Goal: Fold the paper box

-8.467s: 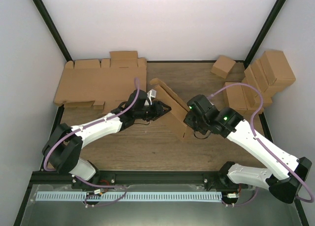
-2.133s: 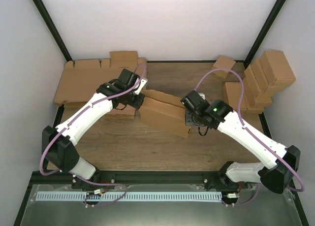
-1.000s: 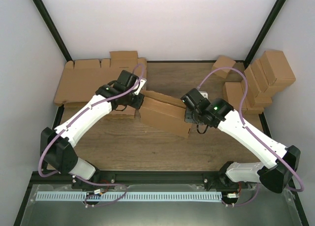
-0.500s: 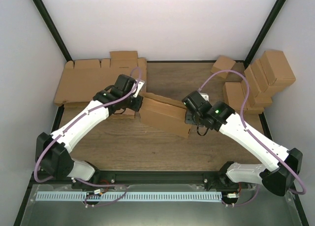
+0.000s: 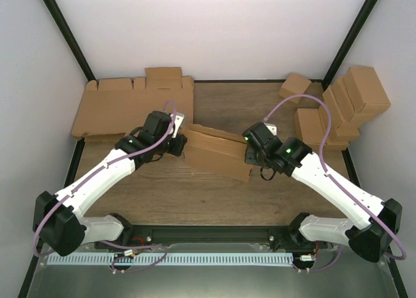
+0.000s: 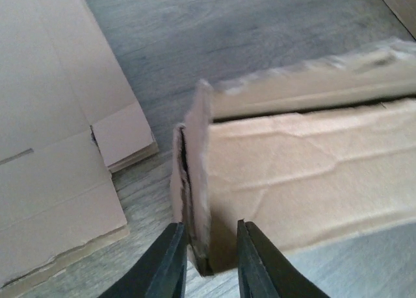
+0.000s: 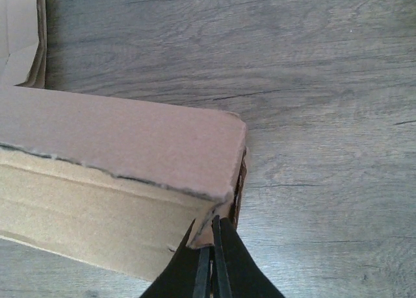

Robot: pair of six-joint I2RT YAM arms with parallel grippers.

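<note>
Left wrist: left gripper (image 6: pixel 209 249) narrow astride paper box (image 6: pixel 305 174) end wall, right gripper (image 7: pixel 210 249) pinching its corner; risks wall springing open on a slip.

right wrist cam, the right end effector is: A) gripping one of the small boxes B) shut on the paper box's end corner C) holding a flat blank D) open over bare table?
B: the right end effector has its fingers almost together, pinching a thin cardboard edge at the lower corner of the paper box.
</note>
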